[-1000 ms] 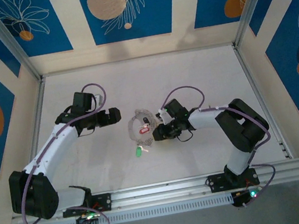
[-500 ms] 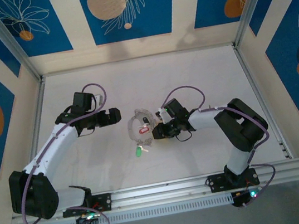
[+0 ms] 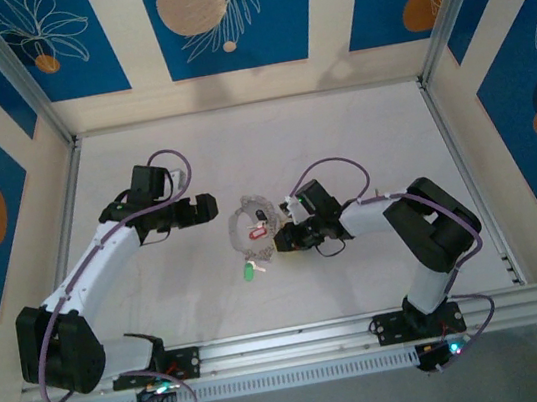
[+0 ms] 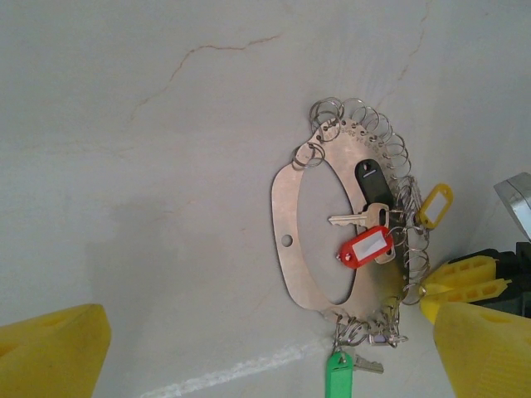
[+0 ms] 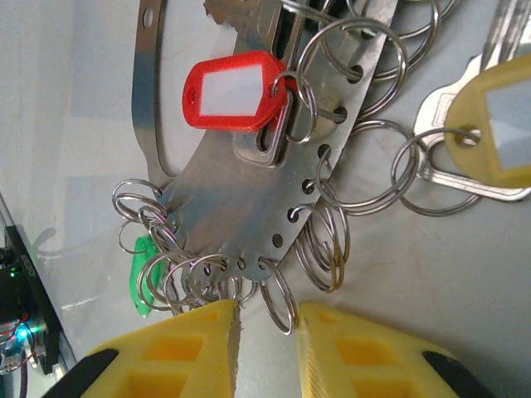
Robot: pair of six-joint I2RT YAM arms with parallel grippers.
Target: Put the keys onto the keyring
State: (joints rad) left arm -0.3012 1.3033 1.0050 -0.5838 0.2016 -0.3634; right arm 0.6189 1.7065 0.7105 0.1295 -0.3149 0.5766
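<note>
My left tool (image 3: 201, 209) hangs over the white surface (image 3: 360, 137), to the left of the keyring (image 3: 249, 226) and apart from it. In its wrist view the two yellow fingers (image 4: 50, 352) are spread wide, one at each lower corner. The keyring is a flat metal oval plate with many small split rings along one long edge, and it lies flat near the middle of the surface. Inside the oval lies a key with red tag (image 4: 365, 246), and just above it a black tag (image 4: 370, 177). A yellow tag (image 4: 434, 204) lies just outside the ringed edge, and a key with green tag (image 4: 338, 375) sits at the near end of the plate. My right tool (image 5: 267, 332) is at this ringed edge, close to the near end. Its fingers stand close together with a narrow gap, and one split ring (image 5: 279, 300) lies at the mouth of this gap; I cannot tell if they pinch it
</note>
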